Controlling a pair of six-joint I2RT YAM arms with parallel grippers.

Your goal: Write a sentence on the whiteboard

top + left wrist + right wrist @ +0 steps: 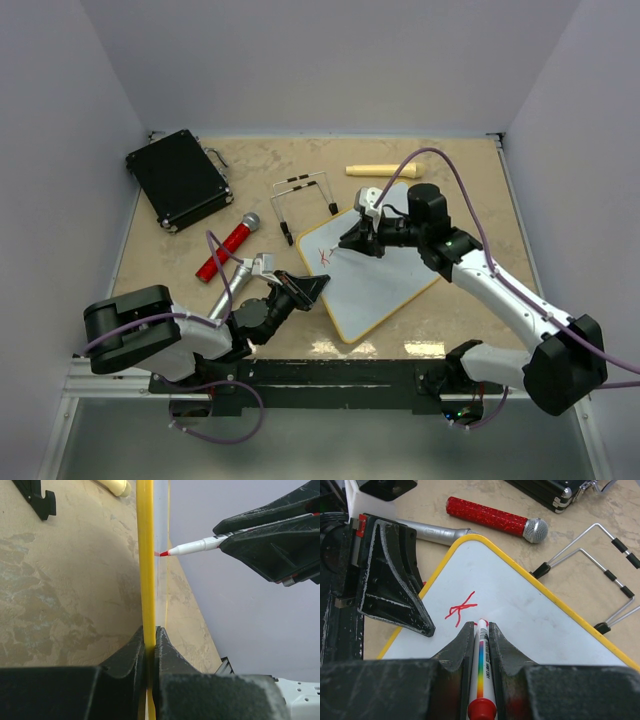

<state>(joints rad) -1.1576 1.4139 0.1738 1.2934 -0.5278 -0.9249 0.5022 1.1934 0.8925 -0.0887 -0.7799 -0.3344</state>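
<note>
Barely started. The sentence (461, 607) was one red scrawl, a K by the look of it, near the left corner of the whiteboard (385, 270). I'd judge every other word was left to write. The board sat mid-worktop (450, 170), turned diagonal: glossy white, thin yellow frame (145, 555), otherwise blank. My left claw (150, 632) was pinching that frame. My right claw (480, 627) was clamped on the marker (481, 645), tip at the board beside the K.

Marker (481, 672) largely hidden between fingers (457, 647); red scrawl (461, 609) perhaps illegible
</note>
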